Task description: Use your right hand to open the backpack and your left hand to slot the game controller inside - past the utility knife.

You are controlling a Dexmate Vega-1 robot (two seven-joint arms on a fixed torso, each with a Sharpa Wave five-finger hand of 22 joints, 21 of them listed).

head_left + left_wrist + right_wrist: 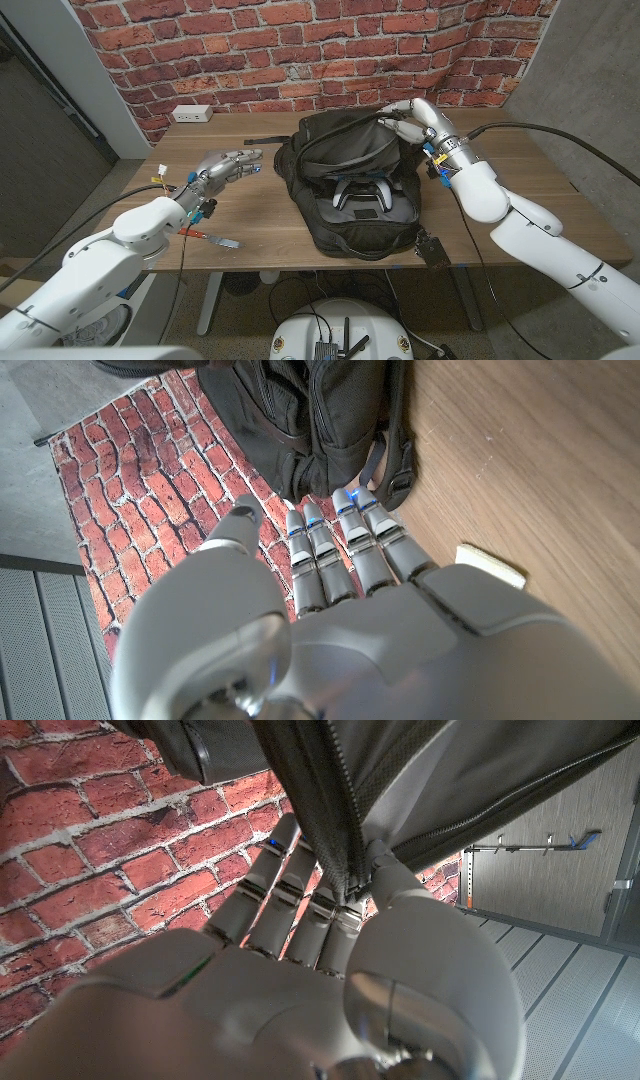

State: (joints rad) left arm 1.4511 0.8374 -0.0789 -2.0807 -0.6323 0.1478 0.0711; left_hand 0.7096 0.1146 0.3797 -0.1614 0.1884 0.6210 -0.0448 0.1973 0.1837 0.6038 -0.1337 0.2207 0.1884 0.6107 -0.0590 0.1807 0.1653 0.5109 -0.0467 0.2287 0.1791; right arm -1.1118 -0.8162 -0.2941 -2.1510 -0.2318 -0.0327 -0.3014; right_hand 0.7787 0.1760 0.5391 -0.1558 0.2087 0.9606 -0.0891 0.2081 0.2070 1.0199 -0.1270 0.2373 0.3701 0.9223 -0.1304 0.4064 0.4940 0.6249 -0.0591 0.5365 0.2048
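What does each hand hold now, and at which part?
The right hand holds the backpack by its zippered flap edge. The left hand holds nothing.

Your left hand (330,610) holds nothing, fingers (345,545) straight and close together, reaching toward the black backpack (300,420) and its strap (395,450) on the wooden worktop (520,470).

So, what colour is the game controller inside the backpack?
White with black parts; the game controller shows best in the head view, lying inside the open black backpack.
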